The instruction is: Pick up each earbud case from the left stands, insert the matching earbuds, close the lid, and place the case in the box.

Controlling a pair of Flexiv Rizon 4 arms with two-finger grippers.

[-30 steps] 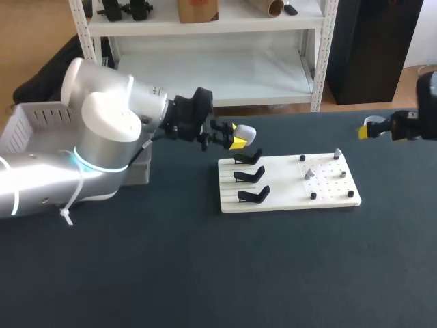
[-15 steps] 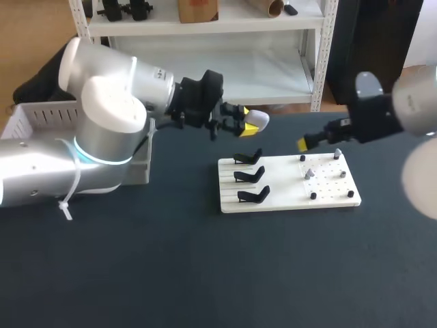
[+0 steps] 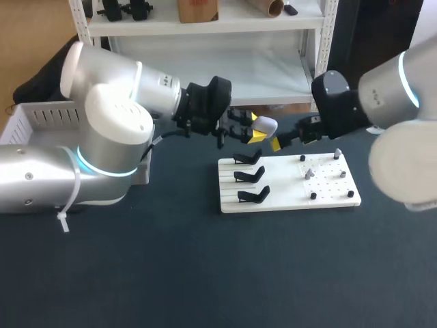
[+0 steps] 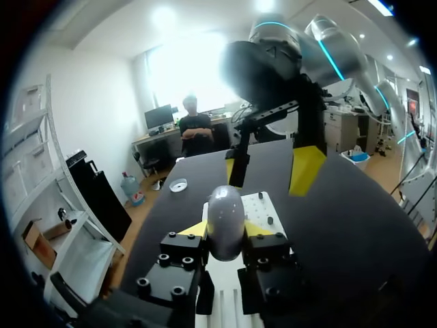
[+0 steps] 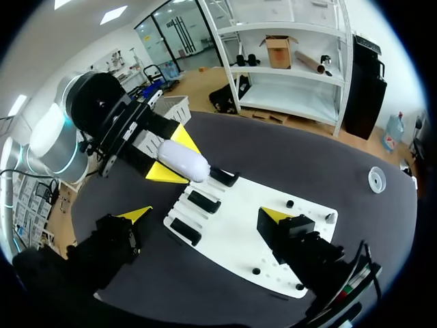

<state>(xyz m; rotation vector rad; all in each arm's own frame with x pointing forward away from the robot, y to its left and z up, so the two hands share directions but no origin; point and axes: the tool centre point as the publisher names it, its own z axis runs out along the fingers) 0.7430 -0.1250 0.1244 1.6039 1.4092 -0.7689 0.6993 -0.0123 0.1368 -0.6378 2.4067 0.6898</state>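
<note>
A white earbud case (image 3: 263, 126) hangs above the back edge of the white board (image 3: 287, 193), with my left gripper (image 3: 255, 134) shut on it. In the left wrist view the case (image 4: 225, 220) sits between the yellow tips, lid closed. My right gripper (image 3: 278, 143) stands open just to the right of the case, its fingers (image 4: 306, 169) spread wide ahead of it. From the right wrist view the case (image 5: 183, 160) is ahead of my open right gripper (image 5: 205, 214). Three black stands (image 3: 248, 175) on the board's left side are bare. Small earbuds (image 3: 308, 173) rest on pegs at its right.
The white slatted box (image 3: 31, 125) stands at the table's far left, behind my left arm. A small white round dish (image 5: 376, 179) lies on the dark table beyond the board. Open tabletop lies in front of the board.
My left gripper carried the case to the right, over the board's back edge. My right arm swung in from the far right and now faces the case closely.
</note>
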